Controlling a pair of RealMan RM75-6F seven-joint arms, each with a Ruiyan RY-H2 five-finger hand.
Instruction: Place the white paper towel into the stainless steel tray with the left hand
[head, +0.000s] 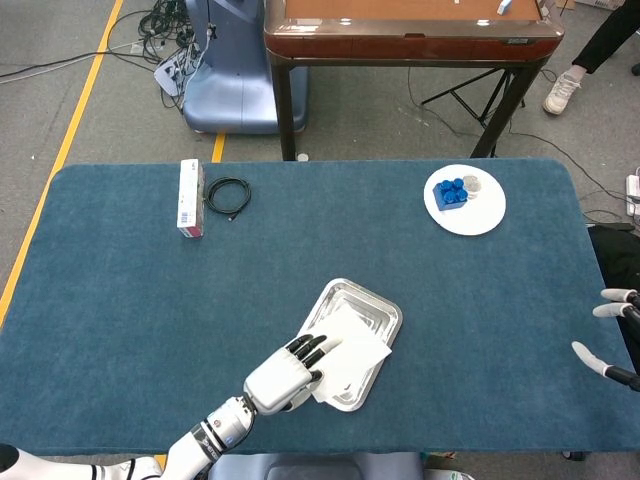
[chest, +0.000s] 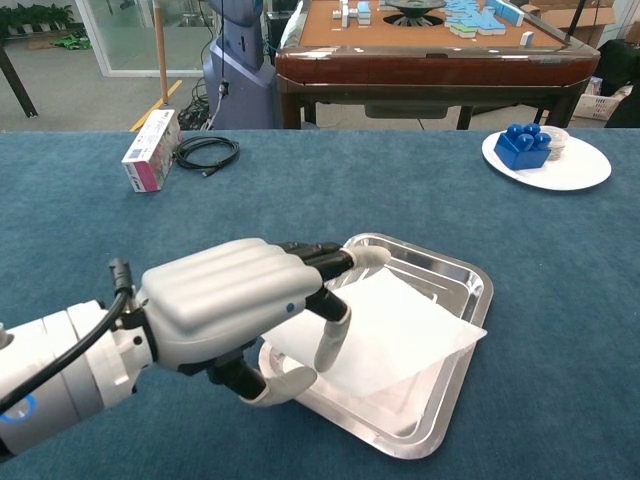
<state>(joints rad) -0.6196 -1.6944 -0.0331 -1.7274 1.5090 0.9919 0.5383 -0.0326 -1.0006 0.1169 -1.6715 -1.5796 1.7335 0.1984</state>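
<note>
One left hand (chest: 235, 315) pinches the white paper towel (chest: 385, 330) in its fingers (chest: 330, 340), sheet stretching rightward over the stainless steel tray (chest: 465, 320).

Pink box (head: 190, 197) beside black cable (head: 228, 196); blue blocks (head: 451, 192) on white plate (head: 487, 216).

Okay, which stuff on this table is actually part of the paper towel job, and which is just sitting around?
Part of the job:
- white paper towel, lying over the tray
- stainless steel tray
- left hand, fingers at the towel's near edge

Just lying about:
- white plate with blue block
- pink-and-white box
- coiled black cable
- right hand, at the table's edge
</note>
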